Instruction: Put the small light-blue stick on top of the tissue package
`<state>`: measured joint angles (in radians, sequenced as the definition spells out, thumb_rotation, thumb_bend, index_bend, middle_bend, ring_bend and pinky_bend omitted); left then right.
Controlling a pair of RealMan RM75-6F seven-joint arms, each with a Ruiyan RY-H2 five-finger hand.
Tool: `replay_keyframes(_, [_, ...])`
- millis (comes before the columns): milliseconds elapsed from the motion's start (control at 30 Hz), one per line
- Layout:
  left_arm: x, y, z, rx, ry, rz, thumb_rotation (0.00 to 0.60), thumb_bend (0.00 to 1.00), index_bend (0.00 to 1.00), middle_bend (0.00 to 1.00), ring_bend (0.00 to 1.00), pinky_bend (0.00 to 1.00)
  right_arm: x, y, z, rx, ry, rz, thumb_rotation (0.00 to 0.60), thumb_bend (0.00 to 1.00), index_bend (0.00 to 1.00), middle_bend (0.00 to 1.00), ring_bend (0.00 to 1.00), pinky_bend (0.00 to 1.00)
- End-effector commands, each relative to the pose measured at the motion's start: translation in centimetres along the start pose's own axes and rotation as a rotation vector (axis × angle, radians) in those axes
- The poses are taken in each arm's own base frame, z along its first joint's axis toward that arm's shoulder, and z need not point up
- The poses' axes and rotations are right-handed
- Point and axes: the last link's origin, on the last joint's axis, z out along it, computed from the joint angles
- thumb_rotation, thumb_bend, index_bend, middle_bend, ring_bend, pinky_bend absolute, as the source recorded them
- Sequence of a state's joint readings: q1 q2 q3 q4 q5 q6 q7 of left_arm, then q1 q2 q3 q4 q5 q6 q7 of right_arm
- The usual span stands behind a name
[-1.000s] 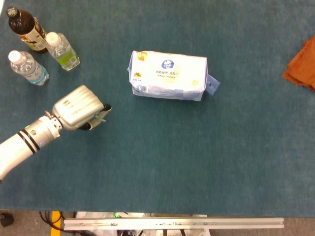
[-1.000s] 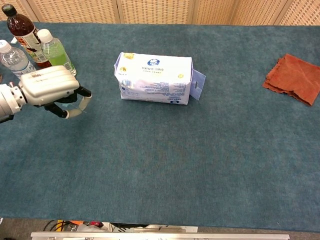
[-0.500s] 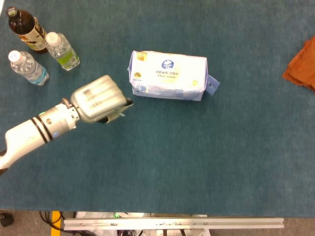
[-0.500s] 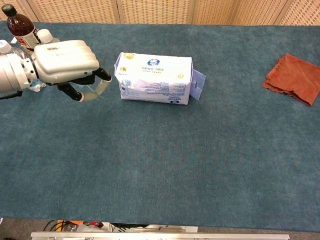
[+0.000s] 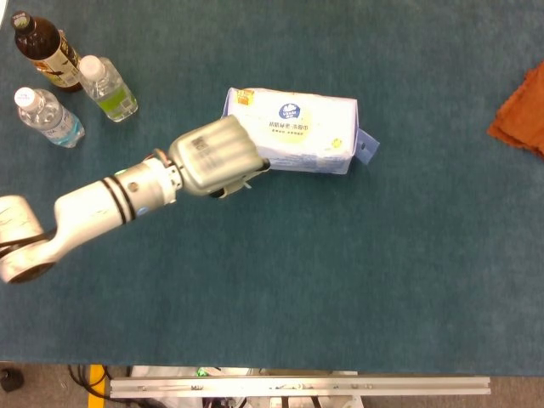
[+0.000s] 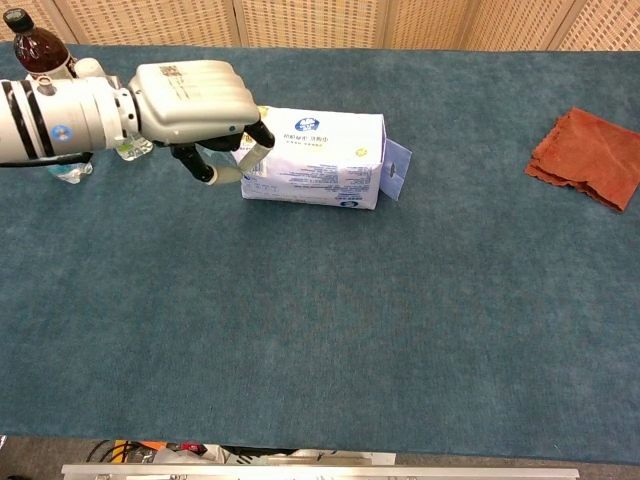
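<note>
The tissue package (image 5: pixel 293 132) lies on its side on the blue tabletop, white and blue with a flap at its right end; the chest view shows it too (image 6: pixel 320 158). My left hand (image 5: pixel 214 157) hovers at the package's left end, fingers curled downward, raised above the table (image 6: pixel 195 100). A thin pale sliver that looks like the small light-blue stick (image 6: pixel 243 160) shows pinched at the fingertips, right against the package's left face. Most of the stick is hidden by the hand. My right hand appears in neither view.
Three bottles stand at the far left: a brown one (image 5: pixel 44 49), a green-labelled one (image 5: pixel 109 87) and a clear water bottle (image 5: pixel 49 116). An orange cloth (image 5: pixel 520 110) lies at the right edge. My left forearm (image 5: pixel 93 212) stretches across the left side.
My left hand has travelled right and away from me, rising from the open table near the bottles to the package's left end, fingers still curled around the stick.
</note>
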<state>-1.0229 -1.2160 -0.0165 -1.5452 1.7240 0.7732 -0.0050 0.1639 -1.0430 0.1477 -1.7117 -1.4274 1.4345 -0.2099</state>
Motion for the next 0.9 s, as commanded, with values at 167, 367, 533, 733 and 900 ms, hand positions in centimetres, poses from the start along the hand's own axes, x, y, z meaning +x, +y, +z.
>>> replay_keyframes(167, [1.0,-0.1,2.8,0.014,-0.015,-0.003,0.6,0.39,0.56,0.98,0.97,0.95,0.0,0.3,0.2,-0.003,0.002,0.005,0.6,0.43,0.23,0.35,0.26,0.39])
replay_keyframes(367, [1.3,-0.3,4.5,0.031,-0.023,-0.007,0.6,0.39,0.56,0.98,0.97,0.95,-0.1,0.6,0.1,-0.008,-0.002,0.009,0.6,0.43,0.23,0.35,0.26,0.39])
replay_keyframes(533, [1.5,-0.4,6.0,0.049,-0.031,-0.017,0.6,0.39,0.55,0.98,0.97,0.95,-0.1,0.7,-0.1,-0.013,0.001,0.012,0.6,0.43,0.23,0.35,0.26,0.39])
replay_keyframes(733, [1.3,-0.7,8.0,0.072,-0.068,-0.017,0.6,0.39,0.55,0.98,0.97,0.95,0.0,1.1,-0.6,-0.026,-0.001,0.015,0.6,0.43,0.23,0.35,0.26,0.39])
replay_keyframes(900, [0.9,-0.7,9.0,0.082,-0.097,-0.006,0.6,0.39,0.54,0.97,0.97,0.95,-0.1,1.2,-0.8,-0.032,-0.002,0.018,0.6,0.43,0.23,0.35,0.26,0.39])
